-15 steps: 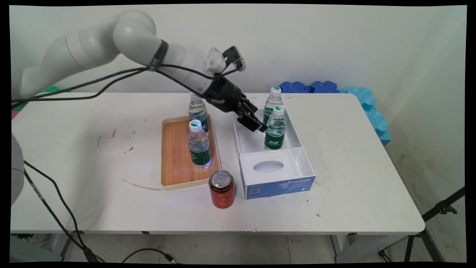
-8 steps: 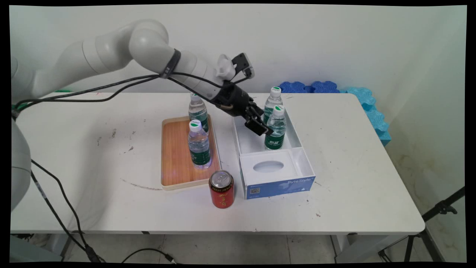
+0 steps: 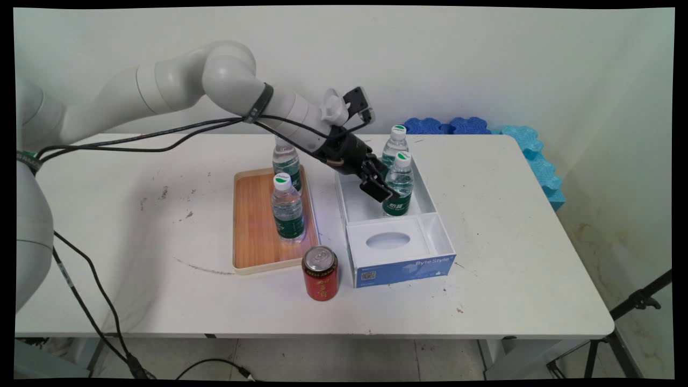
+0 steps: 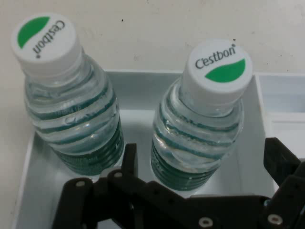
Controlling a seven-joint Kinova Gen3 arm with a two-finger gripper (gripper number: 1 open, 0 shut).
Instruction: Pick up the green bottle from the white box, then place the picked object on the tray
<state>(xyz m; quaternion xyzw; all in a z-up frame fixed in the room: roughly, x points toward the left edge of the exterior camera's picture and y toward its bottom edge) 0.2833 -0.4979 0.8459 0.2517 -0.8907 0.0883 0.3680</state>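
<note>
The black two-finger gripper (image 4: 200, 164) reaches into the white open cardboard box (image 3: 424, 200). Its fingers (image 4: 129, 160) are spread wide, holding nothing, either side of the nearer clear green-labelled water bottle (image 4: 202, 131), ready to close round it.

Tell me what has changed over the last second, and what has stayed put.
The claw has moved a little right and down in the box, towards the nearer bottle standing in it. In the hand view its open fingers sit either side of that bottle, not yet gripping. Both box bottles, the two tray bottles and the red can kept their places.
</note>
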